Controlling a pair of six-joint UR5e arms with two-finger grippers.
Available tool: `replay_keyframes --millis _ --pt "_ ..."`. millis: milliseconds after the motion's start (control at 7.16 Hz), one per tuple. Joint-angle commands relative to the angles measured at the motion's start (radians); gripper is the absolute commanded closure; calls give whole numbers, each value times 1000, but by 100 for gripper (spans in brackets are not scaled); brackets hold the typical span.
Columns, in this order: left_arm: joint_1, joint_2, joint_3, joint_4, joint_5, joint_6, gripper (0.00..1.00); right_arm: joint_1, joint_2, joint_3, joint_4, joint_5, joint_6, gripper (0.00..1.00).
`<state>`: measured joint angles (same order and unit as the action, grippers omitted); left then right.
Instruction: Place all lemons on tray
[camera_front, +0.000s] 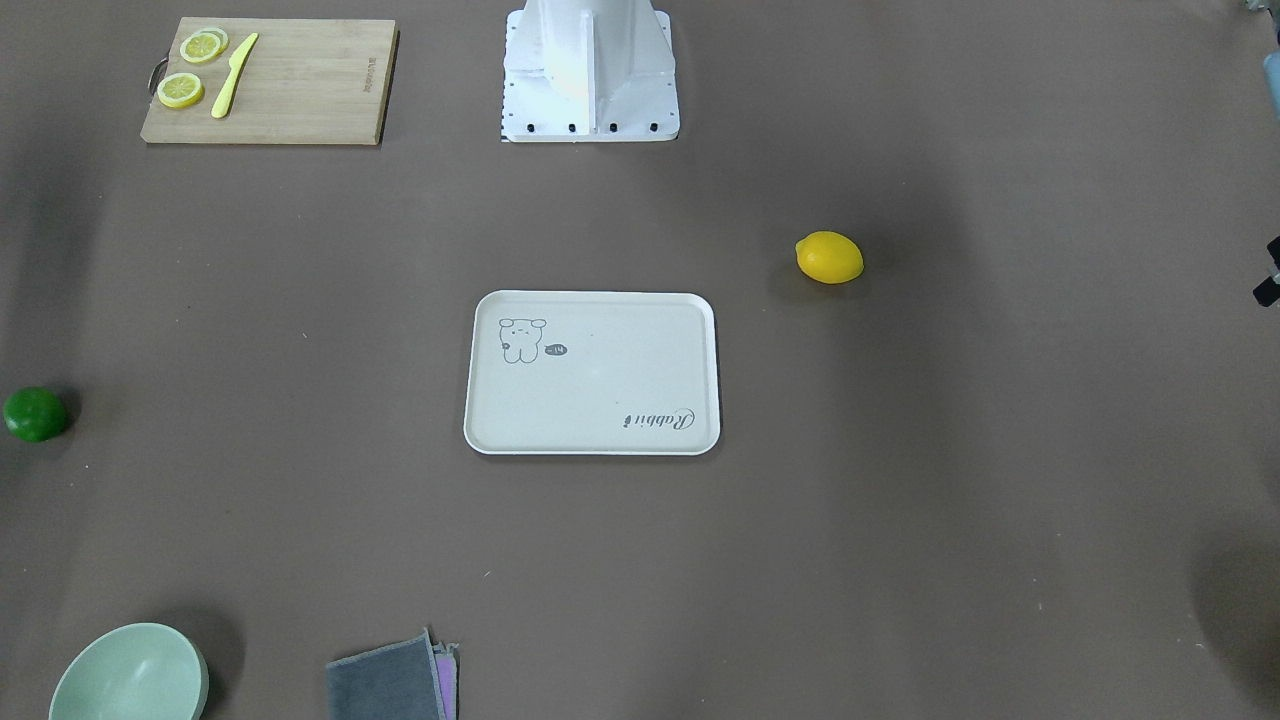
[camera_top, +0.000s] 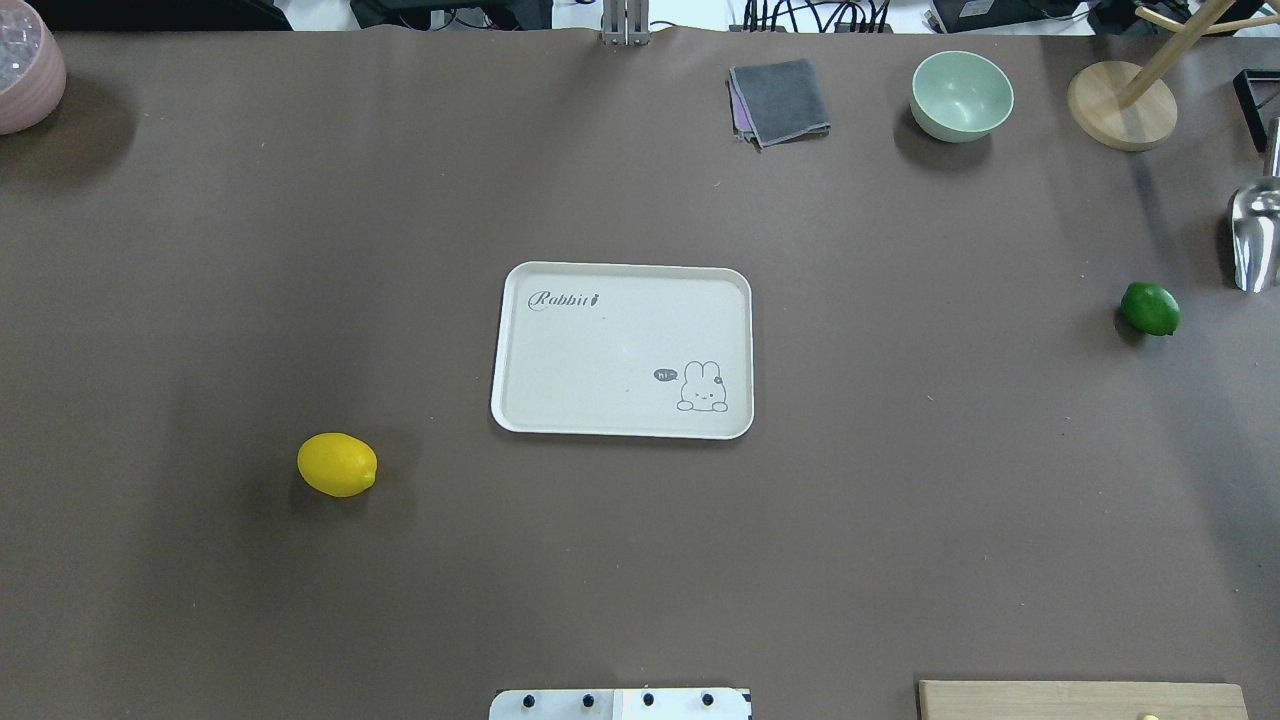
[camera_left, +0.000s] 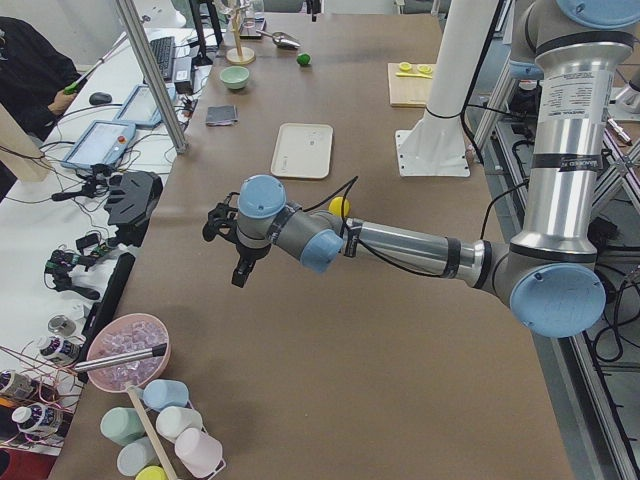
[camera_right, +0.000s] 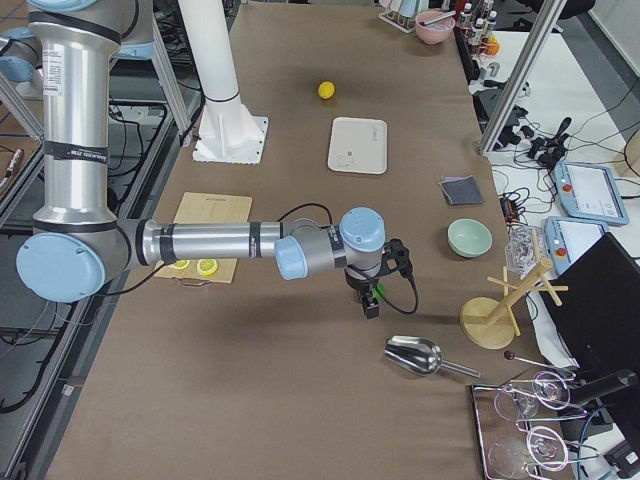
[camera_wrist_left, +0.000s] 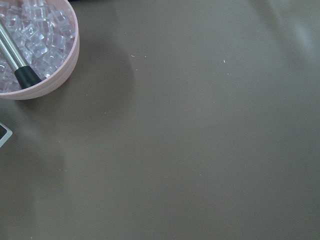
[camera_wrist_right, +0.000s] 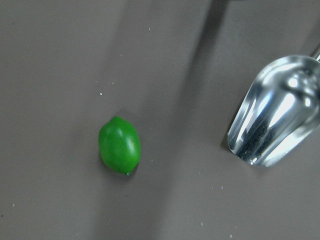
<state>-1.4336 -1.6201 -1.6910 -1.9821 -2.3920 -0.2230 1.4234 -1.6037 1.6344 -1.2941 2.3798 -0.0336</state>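
Silver arms (camera_left: 400, 245) outstretched level — left gripper (camera_left: 240, 272) and right gripper (camera_right: 370, 306) downward, both wide open.

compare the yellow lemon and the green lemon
Colour: the yellow lemon is bright yellow, the green lemon dark green.
Side: the yellow lemon lies on the robot's left of the tray, the green lemon on its right.
Gap: the green lemon lies farther from the tray than the yellow lemon.
Both are whole ovals on the table, off the tray.
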Motion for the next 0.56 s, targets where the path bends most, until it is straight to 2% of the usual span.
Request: replay_keyframes --millis 0,140,419 --pt "42 -94 46 -12 -1 5 3 -73 92 -70 33 -2 59 0" --pt "45 -109 51 -12 4 1 2 -102 102 -65 44 -1 78 0" --pt "53 -100 92 -14 5 -4 2 -168 111 -167 238 -17 83 0"
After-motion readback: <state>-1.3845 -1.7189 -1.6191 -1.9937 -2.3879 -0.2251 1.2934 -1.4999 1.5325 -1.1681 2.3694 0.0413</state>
